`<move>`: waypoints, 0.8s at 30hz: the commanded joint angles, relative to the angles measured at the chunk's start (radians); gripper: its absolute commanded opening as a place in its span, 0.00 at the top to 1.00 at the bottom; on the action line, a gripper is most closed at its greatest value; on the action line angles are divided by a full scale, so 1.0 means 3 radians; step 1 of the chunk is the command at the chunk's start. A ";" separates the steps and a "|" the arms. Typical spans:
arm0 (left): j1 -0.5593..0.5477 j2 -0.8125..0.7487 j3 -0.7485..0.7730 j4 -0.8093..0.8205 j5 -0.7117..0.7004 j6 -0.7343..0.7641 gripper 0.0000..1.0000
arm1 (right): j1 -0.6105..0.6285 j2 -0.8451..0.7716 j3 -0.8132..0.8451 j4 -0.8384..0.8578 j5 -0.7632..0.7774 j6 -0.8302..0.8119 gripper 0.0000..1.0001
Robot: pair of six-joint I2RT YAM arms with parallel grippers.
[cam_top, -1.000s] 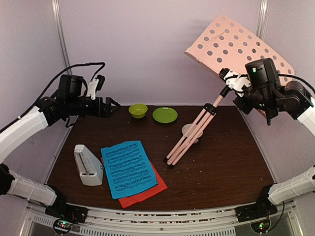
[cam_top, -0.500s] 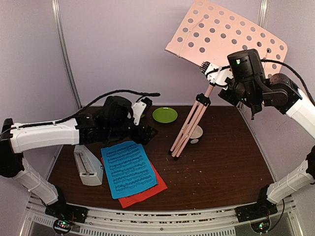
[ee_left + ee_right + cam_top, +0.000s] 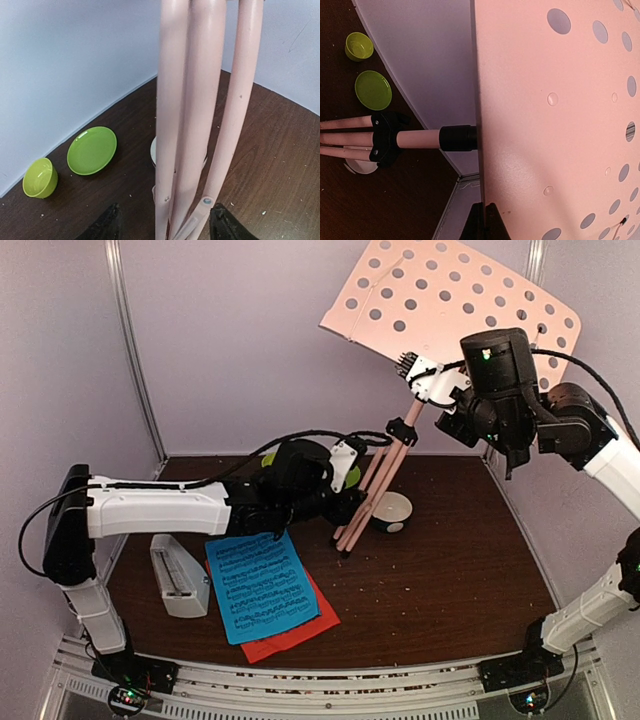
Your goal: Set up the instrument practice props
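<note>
The pale pink perforated music stand (image 3: pixel 450 300) is held tilted in the air, its folded tripod legs (image 3: pixel 368 490) reaching down to the table. My right gripper (image 3: pixel 412 368) is shut on the lower edge of its plate (image 3: pixel 560 125), pinching that edge between its fingertips (image 3: pixel 485 220). My left gripper (image 3: pixel 165 227) is open around the legs (image 3: pixel 192 125), one dark finger on each side with gaps. The blue sheet-music page (image 3: pixel 260 583) lies on the red one (image 3: pixel 300 632) at the front. The white pyramid metronome (image 3: pixel 178 575) lies on its side to their left.
A small white bowl (image 3: pixel 392 512) sits just behind the leg tips. A green plate (image 3: pixel 92 150) and a green bowl (image 3: pixel 39 177) stand near the back wall, mostly hidden by my left arm in the top view. Walls close in on both sides.
My left arm swung from the back left across to the stand's legs, and its jaws narrowed around them. My right arm raised the stand and brought it more upright.
</note>
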 commanded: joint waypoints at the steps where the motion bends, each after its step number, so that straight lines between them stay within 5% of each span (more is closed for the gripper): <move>1: -0.0021 0.0133 0.0262 0.0257 -0.0206 0.0178 0.40 | 0.0103 -0.0081 0.0395 0.0911 0.0524 0.0084 1.00; 15: -0.0021 0.0145 0.0277 0.0232 -0.0744 0.0345 0.59 | 0.0247 0.0011 0.0483 0.0958 0.0565 0.0061 1.00; 24: -0.0020 0.0295 0.0419 0.0159 -0.0756 0.0427 0.58 | 0.0301 0.0017 0.0507 0.0943 0.0412 0.0186 1.00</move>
